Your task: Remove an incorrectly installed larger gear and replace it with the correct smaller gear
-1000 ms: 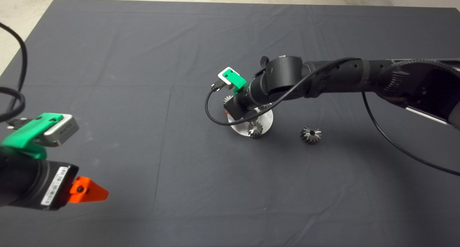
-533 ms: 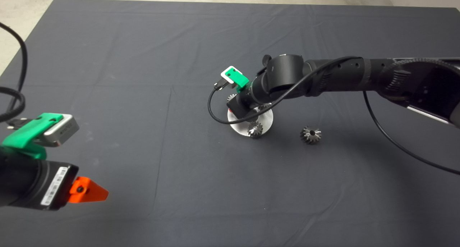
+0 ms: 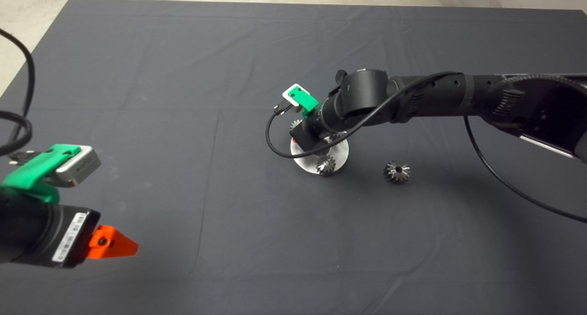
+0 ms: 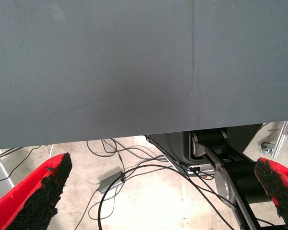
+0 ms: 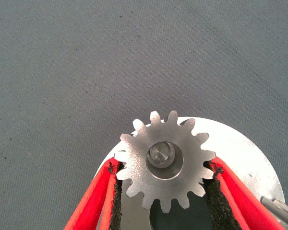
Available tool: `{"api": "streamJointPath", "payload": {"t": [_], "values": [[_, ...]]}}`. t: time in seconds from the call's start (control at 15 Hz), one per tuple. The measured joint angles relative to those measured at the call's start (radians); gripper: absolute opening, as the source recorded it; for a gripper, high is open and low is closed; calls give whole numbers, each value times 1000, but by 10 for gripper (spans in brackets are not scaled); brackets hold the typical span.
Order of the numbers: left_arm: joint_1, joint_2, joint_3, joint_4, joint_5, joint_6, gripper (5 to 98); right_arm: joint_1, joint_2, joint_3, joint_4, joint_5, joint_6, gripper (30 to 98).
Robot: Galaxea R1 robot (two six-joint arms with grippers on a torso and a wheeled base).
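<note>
The smaller gear (image 5: pixel 165 160) is silvery with a centre hole and sits on a peg of the round silver base plate (image 5: pixel 240 153). My right gripper (image 5: pixel 164 165) is over the plate (image 3: pixel 341 152), with its black pads (image 5: pixel 116 191) touching the gear's teeth on both sides. In the head view only a few of that gear's teeth (image 3: pixel 295 124) show past the wrist. The larger gear (image 3: pixel 396 172) lies on the mat to the right of the plate. My left gripper (image 3: pixel 112 244) is parked at the lower left, open and empty.
A shiny star-faced gear (image 3: pixel 325 164) sits on the plate's near edge, and another (image 3: pixel 339 136) peeks out from under the right arm. The right arm's black cable (image 3: pixel 279 150) loops beside the plate. The left wrist view shows the mat's edge, with floor and cables beyond.
The right wrist has shifted slightly to the right and away over the plate since a second ago, and hardly at all in the last half second. The left arm has not moved.
</note>
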Motion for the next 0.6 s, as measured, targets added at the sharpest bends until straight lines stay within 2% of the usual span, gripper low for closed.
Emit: {"api": "streamJointPath", "payload": {"t": [0.6], "values": [[0,0,0,0,0,0,981,0,0,0,0,0,0,390]]}}
